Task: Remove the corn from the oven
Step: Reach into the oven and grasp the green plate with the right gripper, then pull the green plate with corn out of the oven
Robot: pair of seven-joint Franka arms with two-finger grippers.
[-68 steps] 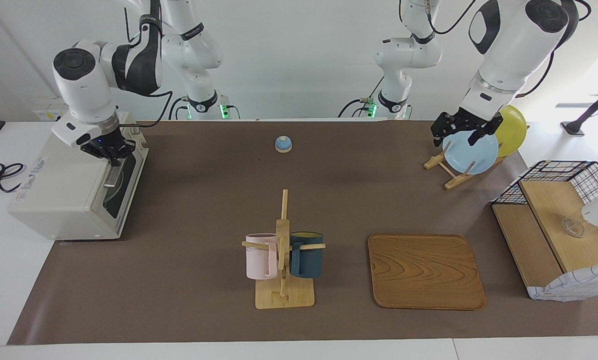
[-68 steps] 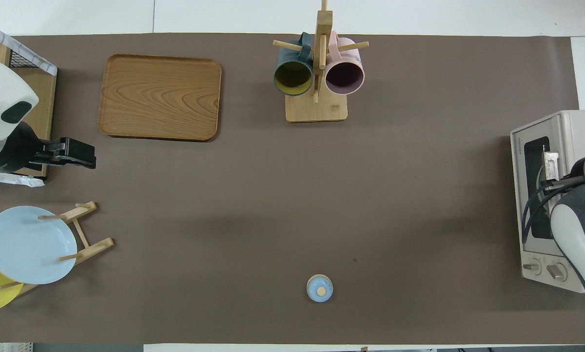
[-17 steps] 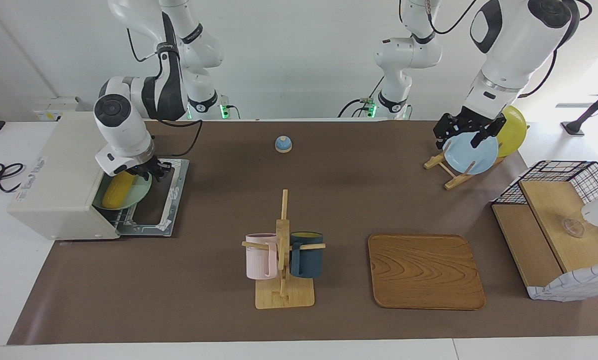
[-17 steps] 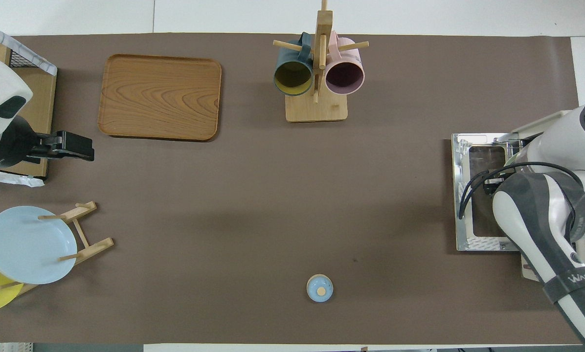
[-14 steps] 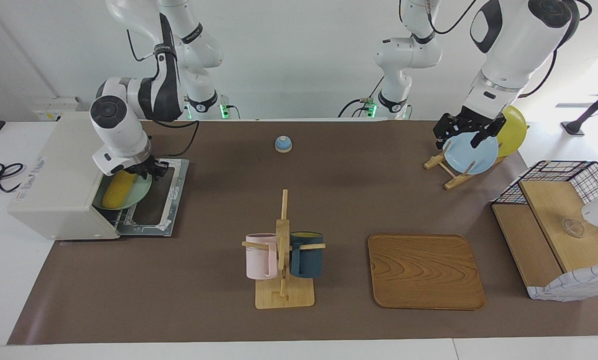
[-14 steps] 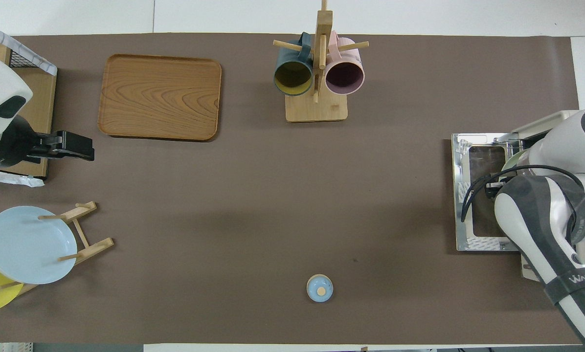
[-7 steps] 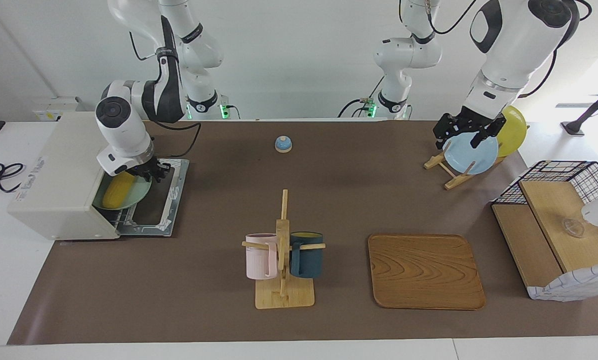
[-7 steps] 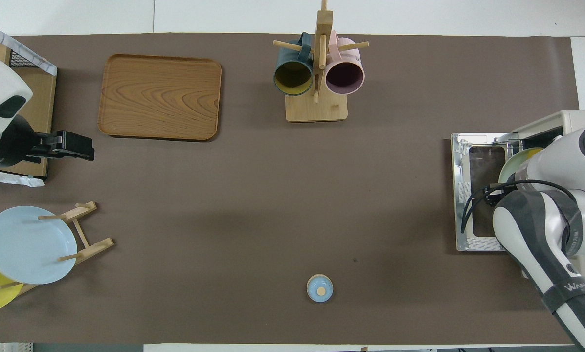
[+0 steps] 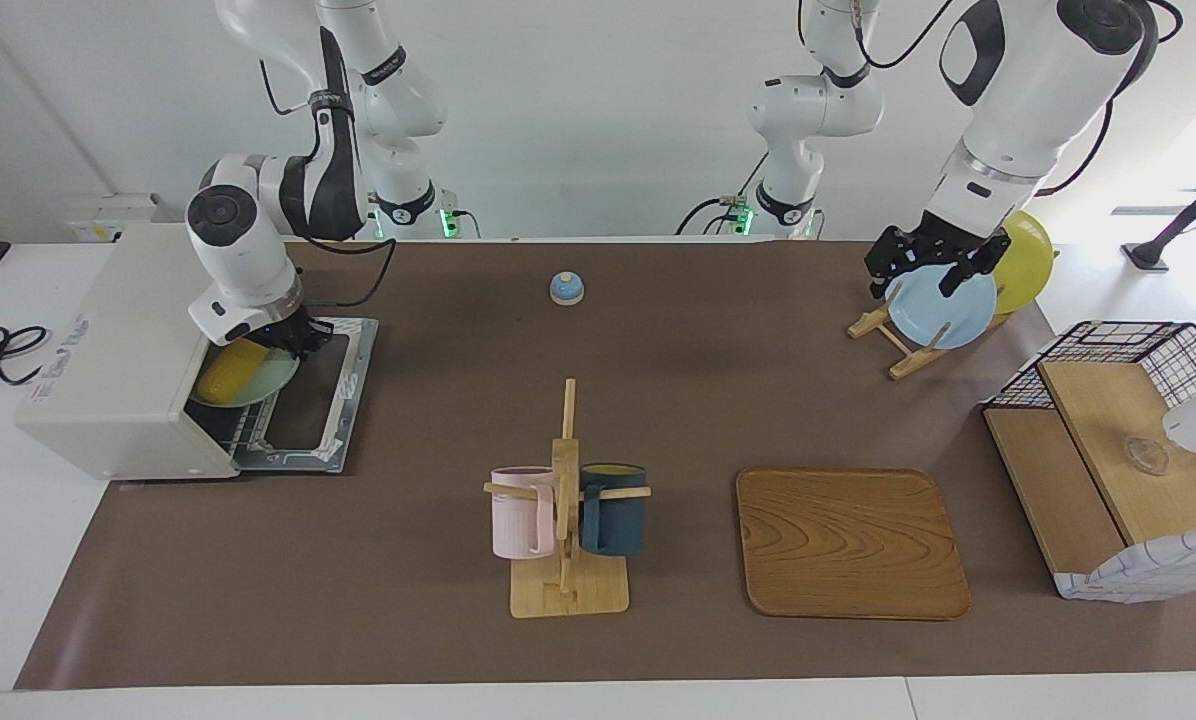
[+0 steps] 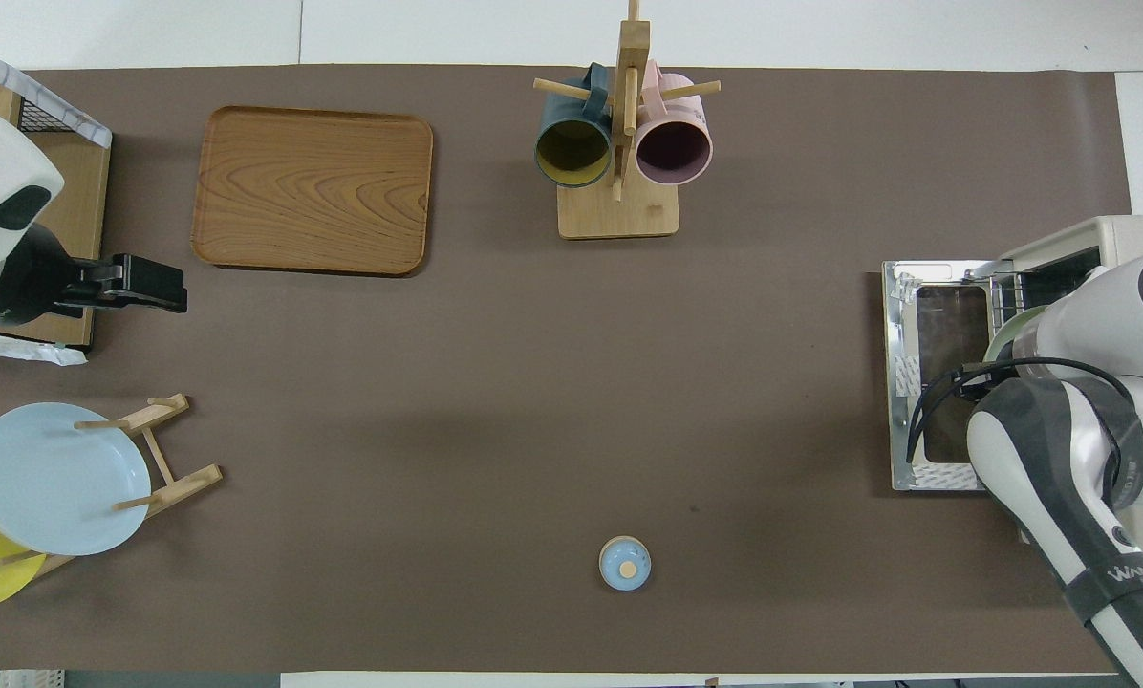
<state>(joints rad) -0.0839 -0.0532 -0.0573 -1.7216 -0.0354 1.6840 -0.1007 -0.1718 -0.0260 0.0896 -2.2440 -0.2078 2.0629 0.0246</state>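
Now the right gripper (image 9: 293, 340) is at the rim of the green plate (image 9: 263, 382) in the oven (image 9: 118, 350) mouth — closed or not, I cannot tell. The corn (image 9: 226, 371) lies on that plate just inward of it, long axis across the opening; both sit slightly deeper than before. The left gripper (image 9: 923, 265) waits open, well apart.

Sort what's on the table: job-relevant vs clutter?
In play:
- corn, on a green plate in the oven, door down
- right gripper, at the plate's rim

Clutter:
- mug rack with two mugs
- tray
- bell
- plate rack, left gripper waiting near it, open
- shelf
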